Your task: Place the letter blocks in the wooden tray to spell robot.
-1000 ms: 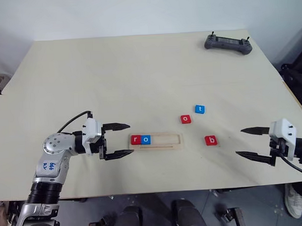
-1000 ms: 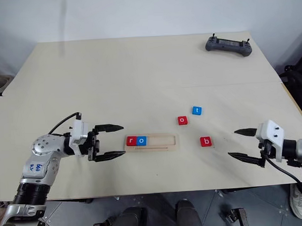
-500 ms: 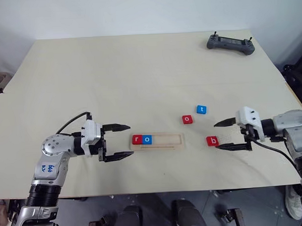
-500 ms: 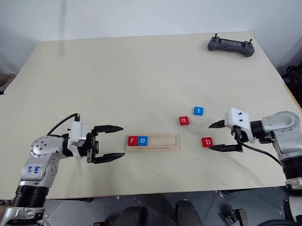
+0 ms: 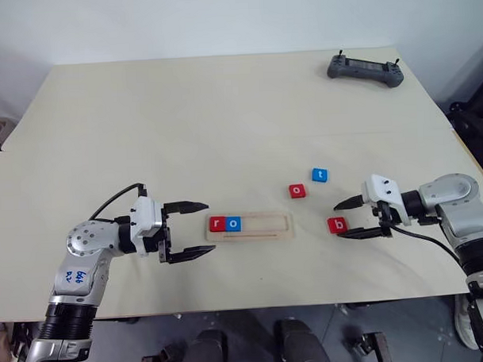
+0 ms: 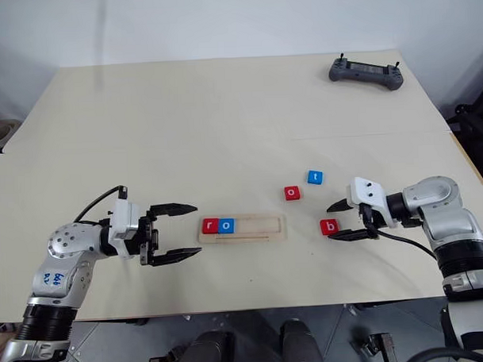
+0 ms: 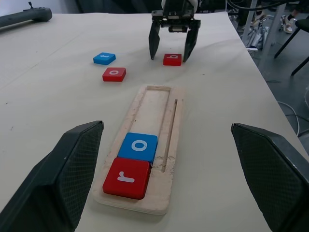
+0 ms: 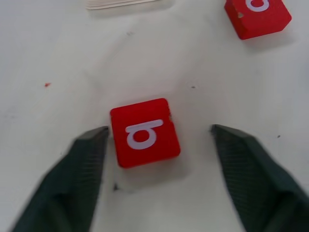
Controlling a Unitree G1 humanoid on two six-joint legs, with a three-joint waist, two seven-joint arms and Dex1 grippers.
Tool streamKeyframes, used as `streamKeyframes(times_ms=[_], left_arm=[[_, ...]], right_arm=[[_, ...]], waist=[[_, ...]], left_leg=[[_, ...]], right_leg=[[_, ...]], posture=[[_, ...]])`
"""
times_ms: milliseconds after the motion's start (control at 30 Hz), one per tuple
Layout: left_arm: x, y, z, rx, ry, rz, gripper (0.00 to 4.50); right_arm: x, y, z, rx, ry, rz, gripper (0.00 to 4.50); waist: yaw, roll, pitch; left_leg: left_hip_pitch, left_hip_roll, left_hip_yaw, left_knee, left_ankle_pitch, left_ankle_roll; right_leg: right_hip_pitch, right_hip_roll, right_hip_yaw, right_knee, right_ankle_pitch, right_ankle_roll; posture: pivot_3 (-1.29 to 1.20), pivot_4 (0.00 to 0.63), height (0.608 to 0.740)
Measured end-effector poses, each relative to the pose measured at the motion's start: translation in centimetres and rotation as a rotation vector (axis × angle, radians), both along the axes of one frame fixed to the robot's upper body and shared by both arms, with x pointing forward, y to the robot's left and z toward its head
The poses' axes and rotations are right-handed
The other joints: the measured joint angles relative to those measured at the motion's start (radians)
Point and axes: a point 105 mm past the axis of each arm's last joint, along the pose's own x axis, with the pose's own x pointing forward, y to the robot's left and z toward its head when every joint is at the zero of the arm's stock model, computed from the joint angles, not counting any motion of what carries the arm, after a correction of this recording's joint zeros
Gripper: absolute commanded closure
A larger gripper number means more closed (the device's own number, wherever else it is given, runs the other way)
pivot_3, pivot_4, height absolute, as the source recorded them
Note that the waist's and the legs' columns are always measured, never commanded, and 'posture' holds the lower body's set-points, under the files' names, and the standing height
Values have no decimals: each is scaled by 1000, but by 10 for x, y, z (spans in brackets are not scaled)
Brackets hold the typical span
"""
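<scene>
Beige table, red b block flat between spread right fingers, left fingers apart.

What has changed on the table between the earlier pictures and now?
The right gripper moved in from the table's right edge to the red b block and now straddles it, fingers narrower but not yet gripping. The left gripper, the tray with r and o, and the loose o and t blocks stayed in place.

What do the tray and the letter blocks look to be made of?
The wooden tray: pale unfinished wood, judging by its matte, rough-cut rim. The letter blocks, such as the red b: solid-coloured with smooth matte faces and white letters; painted wood or plastic, can't tell which.
</scene>
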Motion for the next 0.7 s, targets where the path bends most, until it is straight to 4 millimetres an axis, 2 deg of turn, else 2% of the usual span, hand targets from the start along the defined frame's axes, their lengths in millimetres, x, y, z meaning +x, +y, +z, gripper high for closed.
streamKeyframes(times_ms=[100,133,300,433,567,700], left_arm=[[0,0,0,-1,0,2,0],[0,0,0,-1,-1,3,0],[1,1,1,-2,-5,9,0],[0,7,0,3,-7,33,0],[-1,13,-2,11,0,52,0],[-4,16,-6,17,4,56,0]], right_arm=[[0,3,-1,7,-5,10,2917],[0,4,-1,10,-7,15,3041],[-2,9,-1,26,2,27,3041],[-2,29,13,78,-1,66,3041],[-1,61,33,112,-17,124,3041],[-2,106,41,147,-3,163,3041]], waist=[[0,0,0],[-1,0,0],[-1,0,0],[-3,1,0],[-2,1,1],[-1,1,1]], left_leg=[[0,0,0,0,0,0],[0,0,0,0,0,0],[0,0,0,0,0,0],[0,1,0,0,0,-1],[0,1,0,0,0,-1],[-1,1,-1,0,0,-1]], right_leg=[[0,0,0,0,0,0],[0,0,0,0,0,0],[0,0,0,0,0,0],[-1,0,0,0,0,0],[-1,0,0,0,0,0],[-2,0,0,0,0,0]], posture=[[0,150,740],[0,150,740],[0,150,740],[0,150,740],[0,150,740],[0,150,740]])
